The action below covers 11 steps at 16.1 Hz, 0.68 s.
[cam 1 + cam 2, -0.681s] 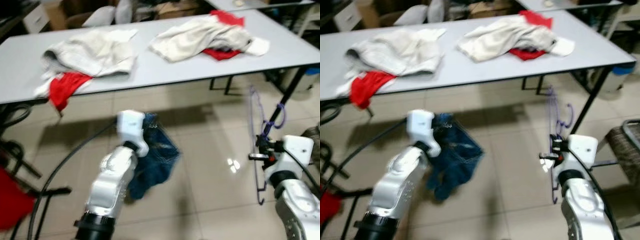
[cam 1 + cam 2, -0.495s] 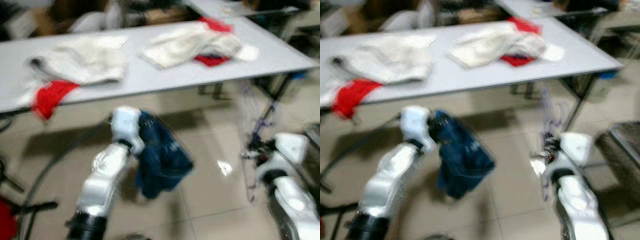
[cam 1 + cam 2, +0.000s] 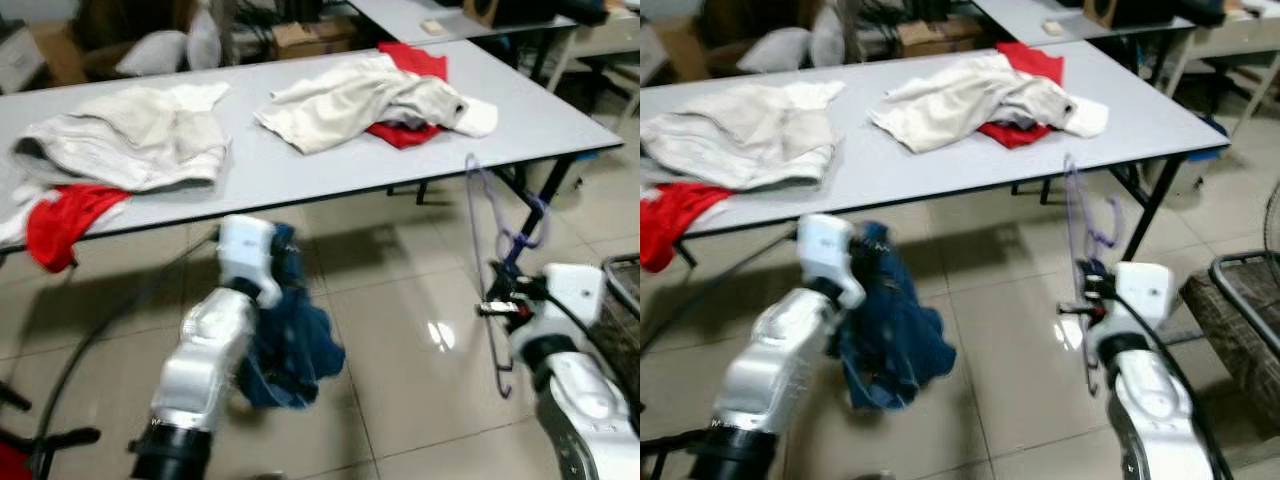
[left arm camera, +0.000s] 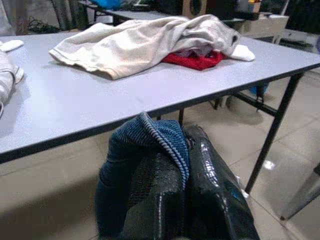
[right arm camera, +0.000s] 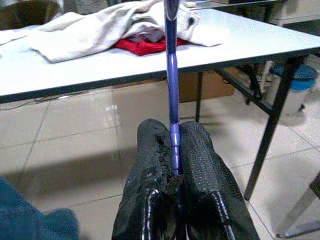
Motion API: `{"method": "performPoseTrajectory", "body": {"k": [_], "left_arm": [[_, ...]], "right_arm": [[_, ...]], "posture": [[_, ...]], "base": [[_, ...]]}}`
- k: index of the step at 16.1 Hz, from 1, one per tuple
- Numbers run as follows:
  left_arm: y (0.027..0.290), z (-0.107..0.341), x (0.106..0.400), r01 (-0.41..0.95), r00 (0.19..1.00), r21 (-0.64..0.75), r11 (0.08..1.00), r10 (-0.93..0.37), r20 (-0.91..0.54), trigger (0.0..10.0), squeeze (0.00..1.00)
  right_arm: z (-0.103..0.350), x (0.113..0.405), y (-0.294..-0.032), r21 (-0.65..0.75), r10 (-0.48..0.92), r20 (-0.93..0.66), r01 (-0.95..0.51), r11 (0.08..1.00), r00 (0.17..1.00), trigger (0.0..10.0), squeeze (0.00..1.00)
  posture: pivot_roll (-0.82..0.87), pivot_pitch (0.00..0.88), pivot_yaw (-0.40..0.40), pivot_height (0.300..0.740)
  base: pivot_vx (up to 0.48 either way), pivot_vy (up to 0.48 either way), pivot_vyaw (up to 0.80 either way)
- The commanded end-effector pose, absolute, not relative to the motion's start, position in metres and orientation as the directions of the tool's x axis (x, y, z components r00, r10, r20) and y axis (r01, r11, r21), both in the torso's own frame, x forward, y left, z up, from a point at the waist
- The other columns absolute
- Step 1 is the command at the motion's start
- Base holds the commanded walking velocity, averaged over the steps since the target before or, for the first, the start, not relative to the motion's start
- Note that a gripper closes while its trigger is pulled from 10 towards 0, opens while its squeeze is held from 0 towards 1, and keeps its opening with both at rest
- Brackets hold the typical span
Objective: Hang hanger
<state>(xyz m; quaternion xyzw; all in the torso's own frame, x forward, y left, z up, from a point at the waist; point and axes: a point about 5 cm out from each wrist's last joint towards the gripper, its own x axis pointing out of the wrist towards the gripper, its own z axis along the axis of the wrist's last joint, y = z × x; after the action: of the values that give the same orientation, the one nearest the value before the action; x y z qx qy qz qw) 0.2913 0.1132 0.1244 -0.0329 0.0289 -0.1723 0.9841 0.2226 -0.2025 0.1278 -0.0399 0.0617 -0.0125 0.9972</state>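
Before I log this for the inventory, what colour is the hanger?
Purple; the hanger shows best in the right wrist view, pinched between the right gripper's fingers.

Grey table (image 3: 300, 165) — glossy beige tiled floor (image 3: 400, 330).

A long pale grey surface (image 3: 300, 160) stood before me on thin black legs over a glossy tiled floor (image 3: 400, 330). On it lay a heap of cream clothing (image 3: 130, 145) toward my left, with a red garment (image 3: 60, 220) hanging over its near edge. Toward my right lay another cream pile (image 3: 350, 100), covering a red cloth (image 3: 400, 132).
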Motion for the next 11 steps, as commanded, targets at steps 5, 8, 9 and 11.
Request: {"method": "performPoseTrajectory", "body": {"k": [5, 8, 9, 11], "left_arm": [[0.0995, 0.1369, 0.2932, 0.392, 0.920, -0.074, 0.917, -0.393, 0.006, 10.0, 0.00], [0.0961, 0.1403, 0.2942, 0.410, 0.912, -0.075, 0.909, -0.410, 0.019, 10.0, 0.00], [0.0955, 0.1404, 0.2941, 0.413, 0.911, -0.075, 0.908, -0.413, 0.020, 10.0, 0.00], [0.0942, 0.1396, 0.2936, 0.419, 0.908, -0.074, 0.905, -0.418, 0.018, 10.0, 0.00]], "right_arm": [[0.1310, 0.2216, -0.2114, -0.083, -0.072, -0.101, 0.064, 0.995, 0.992, 10.0, 0.00], [0.1348, 0.2222, -0.2135, -0.062, -0.071, -0.082, 0.067, 0.996, 0.994, 10.0, 0.00], [0.1349, 0.2222, -0.2142, -0.065, -0.074, -0.081, 0.069, 0.996, 0.994, 10.0, 0.00], [0.1349, 0.2221, -0.2157, -0.070, -0.079, -0.081, 0.073, 0.995, 0.994, 10.0, 0.00]], "posture": [[-0.04, 0.002, 0.071, 0.740], [-0.04, 0.001, 0.072, 0.740], [-0.04, 0.001, 0.072, 0.740], [-0.05, 0.003, 0.073, 0.740]], "base": [[0.385, 0.000, 0.00], [0.402, 0.000, -0.67], [0.401, 0.000, -0.80], [0.403, 0.000, -0.80]]}}
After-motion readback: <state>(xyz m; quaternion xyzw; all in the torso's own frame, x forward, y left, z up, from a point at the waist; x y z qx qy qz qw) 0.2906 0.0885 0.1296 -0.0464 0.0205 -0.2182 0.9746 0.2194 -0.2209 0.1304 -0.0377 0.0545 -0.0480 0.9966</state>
